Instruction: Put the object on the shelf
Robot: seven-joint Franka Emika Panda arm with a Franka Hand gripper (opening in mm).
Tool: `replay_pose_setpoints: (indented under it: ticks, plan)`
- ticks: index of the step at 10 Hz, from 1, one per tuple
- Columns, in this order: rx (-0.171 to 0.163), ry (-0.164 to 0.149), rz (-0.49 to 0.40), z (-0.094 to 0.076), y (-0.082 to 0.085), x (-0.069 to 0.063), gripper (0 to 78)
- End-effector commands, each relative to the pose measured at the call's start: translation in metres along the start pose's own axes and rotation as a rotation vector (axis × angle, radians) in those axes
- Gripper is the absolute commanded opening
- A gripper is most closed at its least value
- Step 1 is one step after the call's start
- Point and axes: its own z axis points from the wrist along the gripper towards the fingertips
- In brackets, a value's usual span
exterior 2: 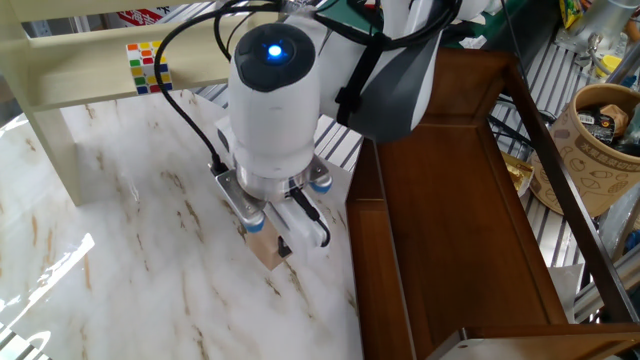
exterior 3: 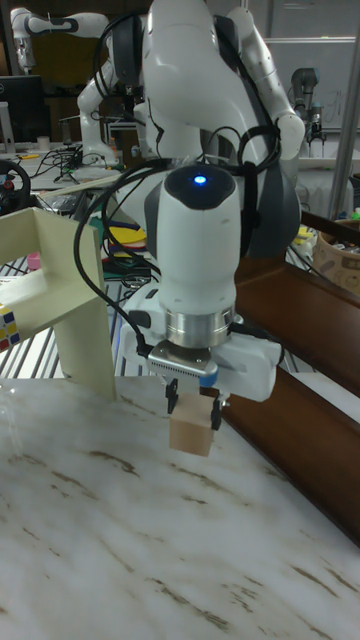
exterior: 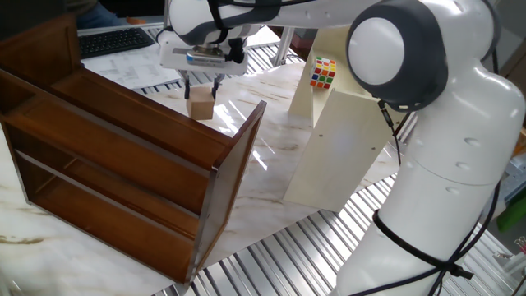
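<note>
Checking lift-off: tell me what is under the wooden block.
In the tall fixed view, bare marble table lies below the wooden block, held in the gripper. The block hangs clear of the table, so it is lifted off.
</note>
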Motion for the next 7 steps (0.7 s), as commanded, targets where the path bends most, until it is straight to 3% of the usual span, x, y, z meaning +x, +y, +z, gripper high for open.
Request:
replay_pose_setpoints:
  ticks: [1,2,4,7]
  plan:
    - [-0.002,-0.026,0.005,-0.002,0.0002,-0.0018,1.4]
    - [0.004,-0.055,0.001,-0.002,0.0002,-0.0018,1.4]
    - [0.008,-0.077,-0.017,-0.002,0.0002,-0.0018,1.4]
    - [0.004,-0.089,-0.034,-0.002,0.0002,-0.0018,1.4]
